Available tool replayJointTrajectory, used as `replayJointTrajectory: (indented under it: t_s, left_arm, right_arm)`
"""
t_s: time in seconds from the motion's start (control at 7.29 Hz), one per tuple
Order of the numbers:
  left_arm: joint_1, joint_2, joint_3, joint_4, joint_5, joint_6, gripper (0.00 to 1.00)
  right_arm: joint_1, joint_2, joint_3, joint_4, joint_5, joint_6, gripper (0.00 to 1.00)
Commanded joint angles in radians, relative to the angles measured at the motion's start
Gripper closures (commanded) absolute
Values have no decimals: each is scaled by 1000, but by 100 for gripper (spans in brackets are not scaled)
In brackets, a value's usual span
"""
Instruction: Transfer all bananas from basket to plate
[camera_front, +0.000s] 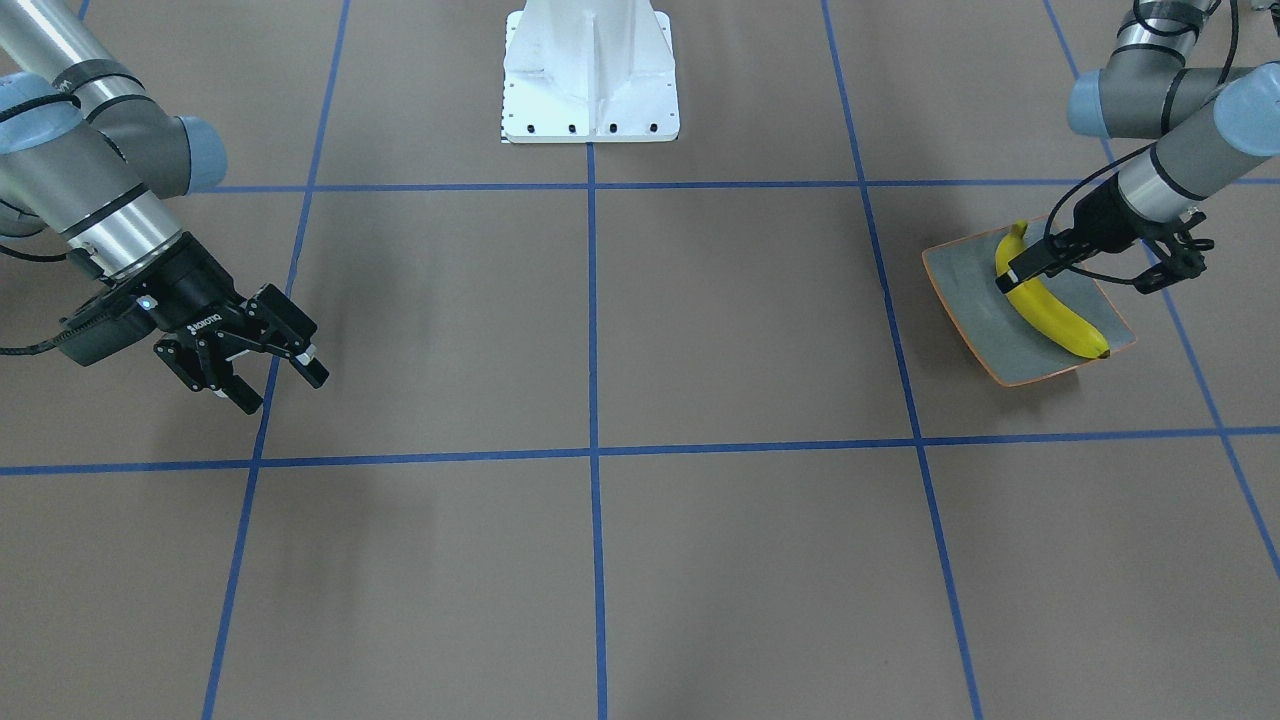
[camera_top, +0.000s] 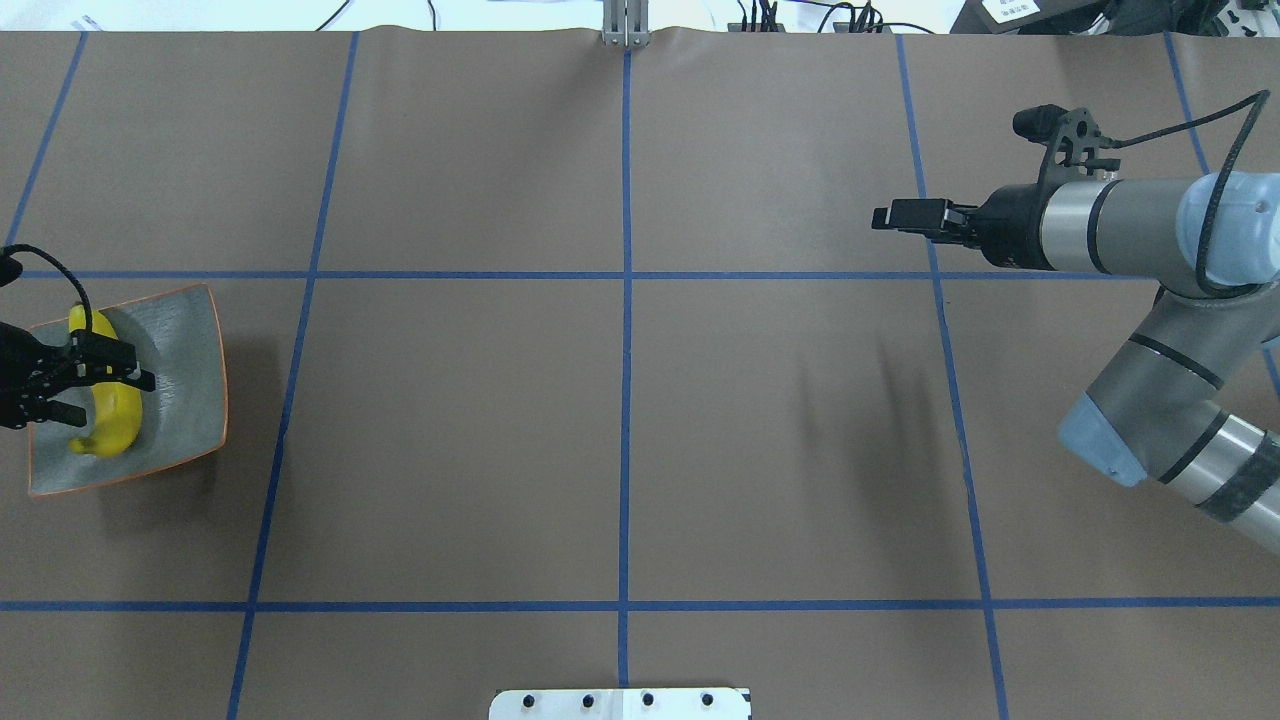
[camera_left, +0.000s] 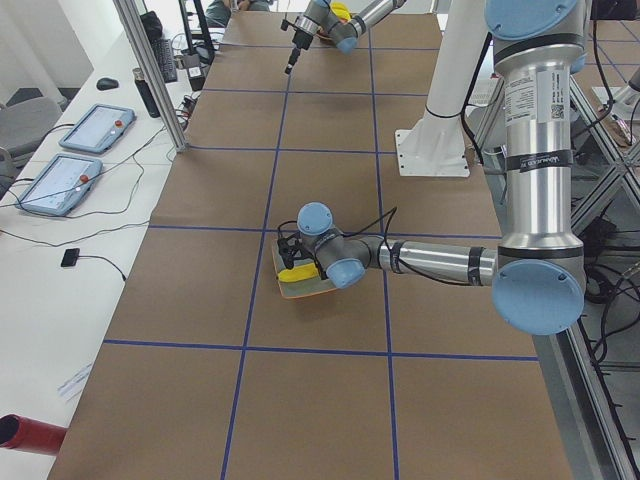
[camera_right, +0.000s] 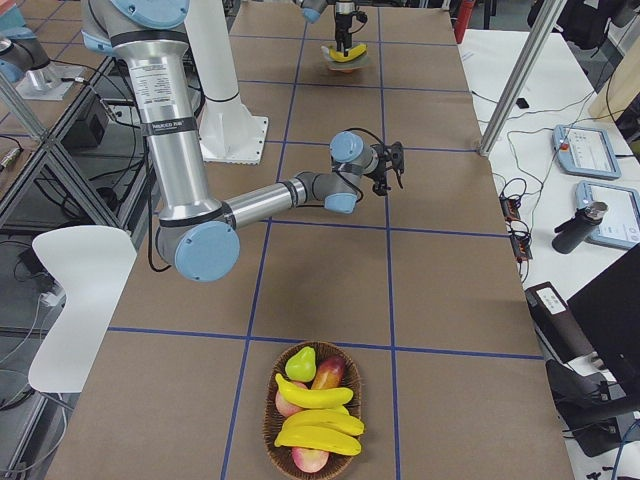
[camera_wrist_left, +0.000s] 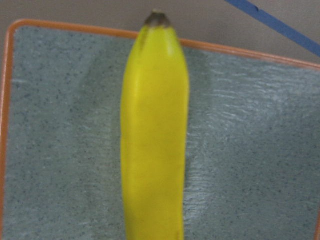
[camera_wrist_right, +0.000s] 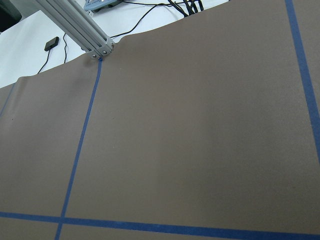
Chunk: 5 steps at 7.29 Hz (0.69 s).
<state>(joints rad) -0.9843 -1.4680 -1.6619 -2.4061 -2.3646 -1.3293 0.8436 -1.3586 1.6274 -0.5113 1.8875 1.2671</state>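
Note:
One yellow banana (camera_front: 1055, 315) lies on the grey-green plate (camera_front: 975, 320) with the orange rim, at the table's left end. It also shows in the overhead view (camera_top: 115, 420) and the left wrist view (camera_wrist_left: 155, 140). My left gripper (camera_top: 105, 395) is low over it, fingers apart astride the banana's middle. Three more bananas (camera_right: 318, 420) lie in a wicker basket (camera_right: 270, 412), seen only in the exterior right view, at the table's right end. My right gripper (camera_front: 280, 388) is open and empty, held above bare table away from the basket.
The basket also holds a green pear (camera_right: 300, 362) and reddish apples (camera_right: 328, 374). The white robot base (camera_front: 590, 80) stands at the table's middle edge. Blue tape lines grid the brown table. An aluminium post (camera_wrist_right: 80, 30) stands at the far edge.

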Motion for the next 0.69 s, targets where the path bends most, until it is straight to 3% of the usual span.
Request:
replayJointTrajectory:
  t_s: [0.0, 0.27, 0.55]
  left_arm:
    - [-144, -2, -47, -2, -129, 79, 1]
    - [-252, 0, -44, -1, -153, 241, 1]
    - [-338, 0, -18, 5, -95, 384, 1]
  right_arm:
    - [30, -23, 3, -7, 25, -3, 0]
    - [173, -117, -1, -22, 160, -152, 0]
    - [274, -203, -18, -64, 208, -321, 0]
